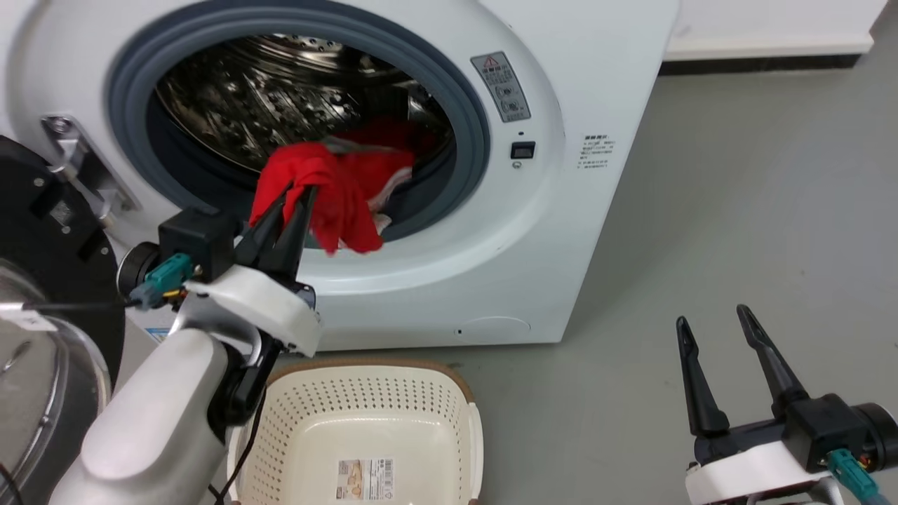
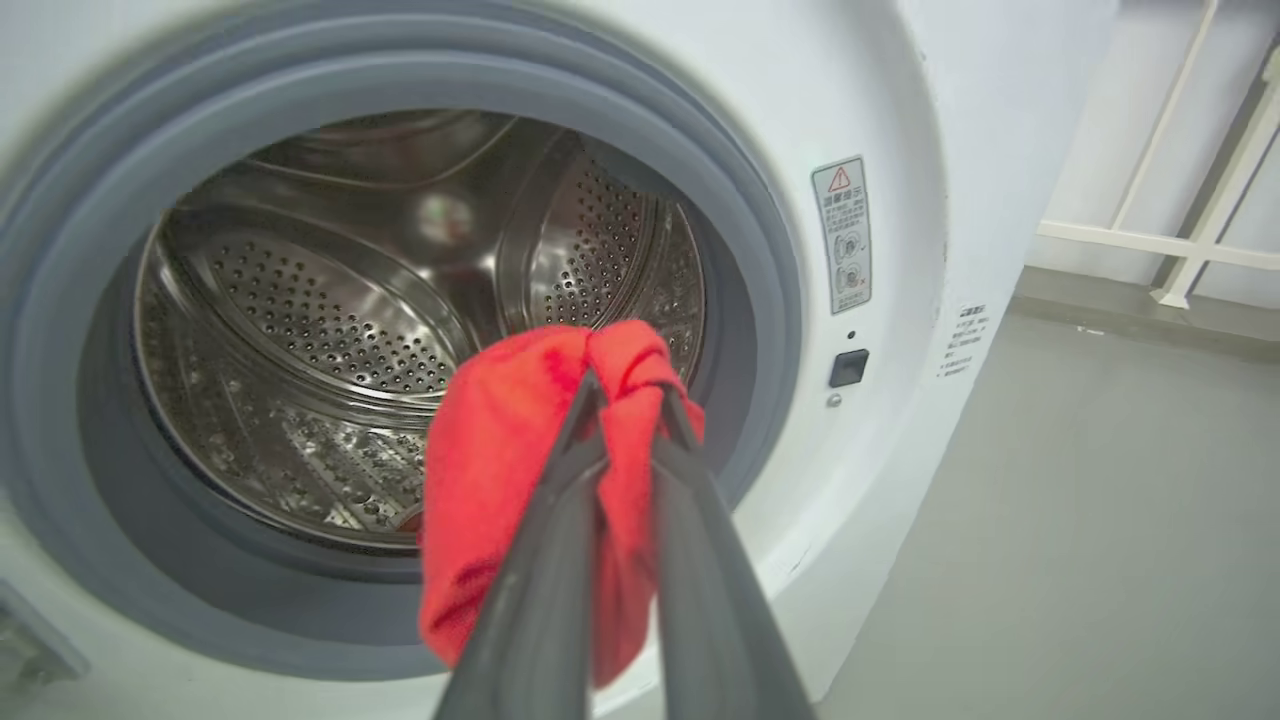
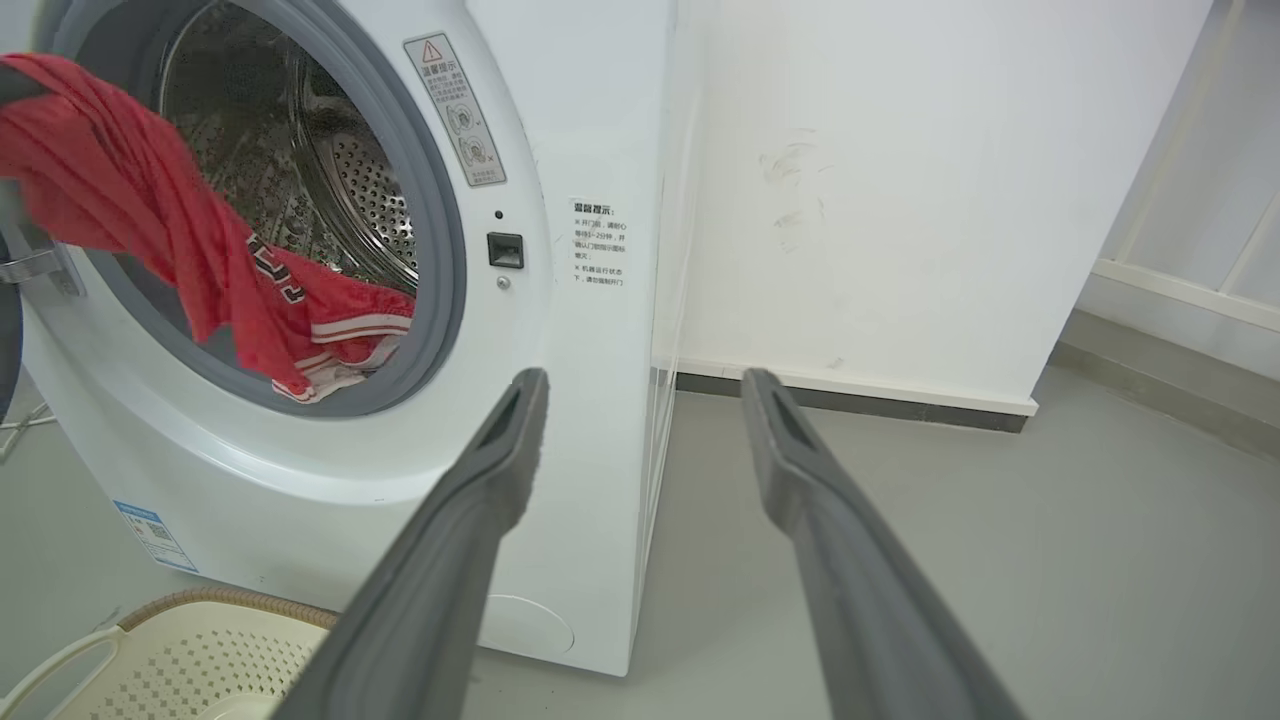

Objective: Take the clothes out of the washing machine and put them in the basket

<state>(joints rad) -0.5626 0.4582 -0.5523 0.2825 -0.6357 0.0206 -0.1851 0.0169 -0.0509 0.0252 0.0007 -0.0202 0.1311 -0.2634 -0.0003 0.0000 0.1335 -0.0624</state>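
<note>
My left gripper [image 1: 298,189] is shut on red clothes [image 1: 330,189] at the mouth of the washing machine [image 1: 533,231], just in front of the grey gasket. The fabric bunches over the fingertips and hangs down, trailing back into the steel drum [image 2: 330,330]. In the left wrist view the clothes [image 2: 500,470] wrap around the left gripper [image 2: 625,385]. From the right wrist view the clothes [image 3: 150,230] drape over the gasket with striped trim showing. The cream basket [image 1: 463,400] stands on the floor below the door opening, with nothing in it but its base sticker. My right gripper [image 1: 712,315] hangs open at the lower right, holding nothing.
The machine's black-rimmed glass door [image 1: 49,266] stands swung open at the left, beside my left arm. Grey floor [image 1: 736,210] stretches to the right of the machine. A white wall with a dark skirting [image 3: 850,395] runs behind.
</note>
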